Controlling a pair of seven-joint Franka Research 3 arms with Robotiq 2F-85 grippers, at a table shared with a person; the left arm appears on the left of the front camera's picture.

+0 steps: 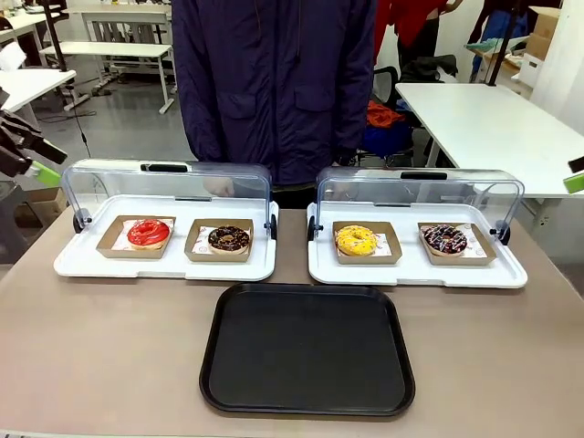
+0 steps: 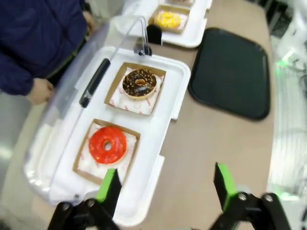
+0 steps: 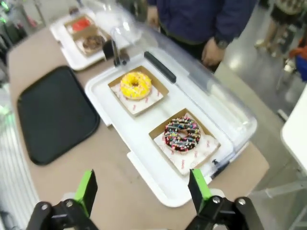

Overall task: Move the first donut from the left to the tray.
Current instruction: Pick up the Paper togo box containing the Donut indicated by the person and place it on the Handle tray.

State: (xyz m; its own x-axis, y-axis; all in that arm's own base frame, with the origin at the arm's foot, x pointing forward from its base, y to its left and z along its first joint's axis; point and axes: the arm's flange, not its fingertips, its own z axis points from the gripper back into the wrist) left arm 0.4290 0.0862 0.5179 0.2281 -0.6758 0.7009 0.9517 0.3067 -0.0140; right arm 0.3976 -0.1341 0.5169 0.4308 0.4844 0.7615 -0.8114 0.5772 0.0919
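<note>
Left gripper (image 2: 167, 182) hangs spread wide, the glossy red-glazed ring donut (image 2: 107, 144) at its ten o'clock on the white plastic tray (image 2: 165, 96), probably light, soft and sticky, so pinch its shallow brown cardboard holder (image 2: 120, 128) by the rim.

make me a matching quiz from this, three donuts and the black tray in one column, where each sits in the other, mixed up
1. red donut
2. yellow donut
3. sprinkled donut
4. black tray

a. right side of the right white tray
b. bare, nearer the robot than both white trays
c. left side of the left white tray
d. left side of the right white tray

Pairs: 1-c, 2-d, 3-a, 4-b
</note>
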